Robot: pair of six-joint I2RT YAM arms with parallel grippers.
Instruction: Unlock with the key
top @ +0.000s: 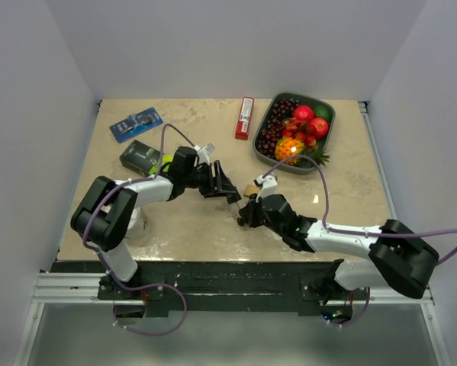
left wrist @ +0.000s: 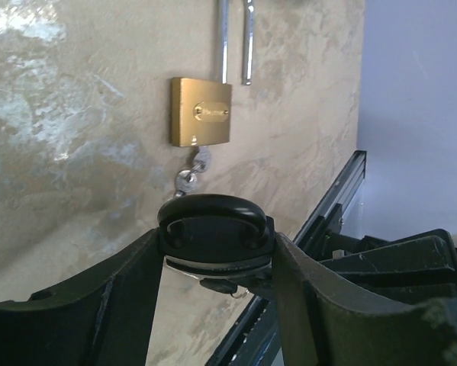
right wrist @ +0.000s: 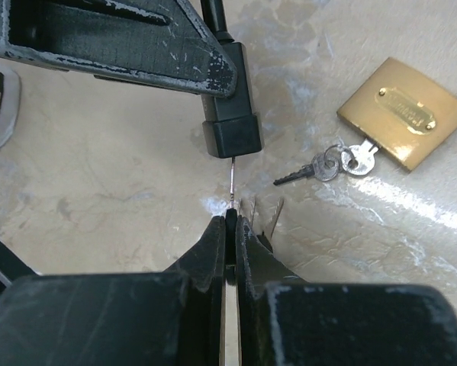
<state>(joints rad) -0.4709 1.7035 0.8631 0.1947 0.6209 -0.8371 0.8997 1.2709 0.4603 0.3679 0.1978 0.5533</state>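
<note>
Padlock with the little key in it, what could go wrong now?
The padlock lies loose on the table, so it might slide or spin when its key is turned. Both tools are busy elsewhere: the left tool holds a black loop, and the right tool pinches a thin metal piece coming from it. Pulling apart could make one slip.

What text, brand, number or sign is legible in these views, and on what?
No text can be quoted.
Oval plate on the padlock: lettering too blurred.
The red pack, blue pack and dark pack: print too small.
The key: no marking readable.
</note>
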